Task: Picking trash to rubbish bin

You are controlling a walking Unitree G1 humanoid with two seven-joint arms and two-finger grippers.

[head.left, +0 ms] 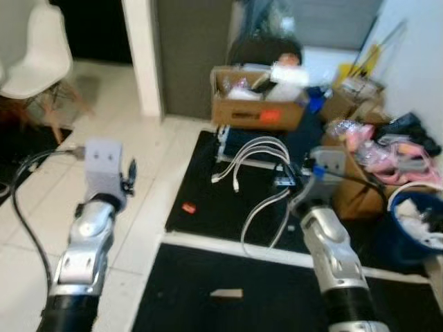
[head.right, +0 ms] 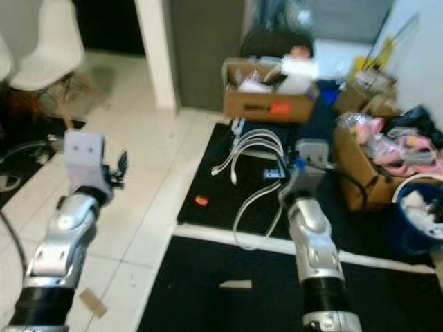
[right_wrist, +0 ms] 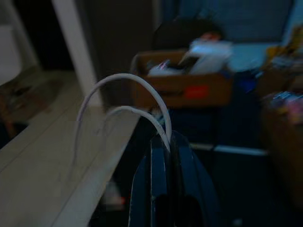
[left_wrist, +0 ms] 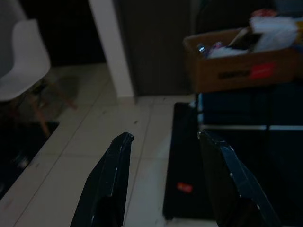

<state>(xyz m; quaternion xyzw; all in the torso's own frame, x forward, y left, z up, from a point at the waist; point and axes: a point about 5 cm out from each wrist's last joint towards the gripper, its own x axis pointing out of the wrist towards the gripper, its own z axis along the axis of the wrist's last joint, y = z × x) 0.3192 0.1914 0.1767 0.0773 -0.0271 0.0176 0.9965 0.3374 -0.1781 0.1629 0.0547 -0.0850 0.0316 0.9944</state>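
My right gripper (head.left: 285, 181) is shut on a bundle of white cable (head.left: 259, 153), held above the black mat. In the right wrist view the cable (right_wrist: 128, 94) arcs up out of the closed fingers (right_wrist: 158, 156). My left gripper (left_wrist: 165, 137) is open with nothing between its fingers, raised over the white tiles at the left (head.left: 129, 173). A small red scrap (head.left: 188, 207) lies on the mat, and a flat cardboard scrap (head.left: 227, 293) lies nearer me. The blue rubbish bin (head.left: 401, 242), with white trash inside, stands at the far right.
An open cardboard box (head.left: 252, 111) full of clutter stands at the back. More boxes and pink bags (head.left: 387, 152) are piled along the right wall. A white chair (head.left: 34, 48) is at the far left, and a white pillar (head.left: 145, 55) stands beside a dark doorway.
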